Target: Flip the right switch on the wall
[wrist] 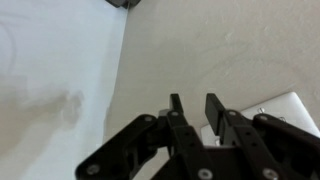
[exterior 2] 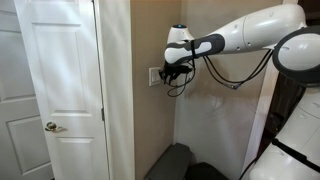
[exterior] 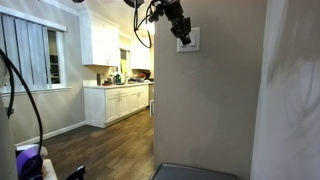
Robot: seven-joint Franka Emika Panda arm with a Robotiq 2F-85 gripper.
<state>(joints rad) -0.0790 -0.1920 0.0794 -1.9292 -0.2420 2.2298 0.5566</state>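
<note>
The small white switch plate [exterior: 190, 42] sits high on the light grey-beige wall [exterior: 210, 100]. In both exterior views my gripper [exterior: 183, 31] is right at the plate [exterior 2: 154, 76], fingertips [exterior 2: 163, 74] touching or almost touching it. In the wrist view the two black fingers [wrist: 195, 108] are nearly shut, with a narrow gap and nothing between them, and point at the wall [wrist: 230, 50]. The plate's corner [wrist: 288, 112] shows just right of the fingers. The right switch is hidden behind the fingers; I cannot tell the two rockers apart.
White kitchen cabinets [exterior: 118, 103] stand far behind to the left of the wall. A white door [exterior 2: 55, 90] with a metal knob [exterior 2: 50, 127] is beside the wall. A dark grey boxy object stands on the floor below the plate.
</note>
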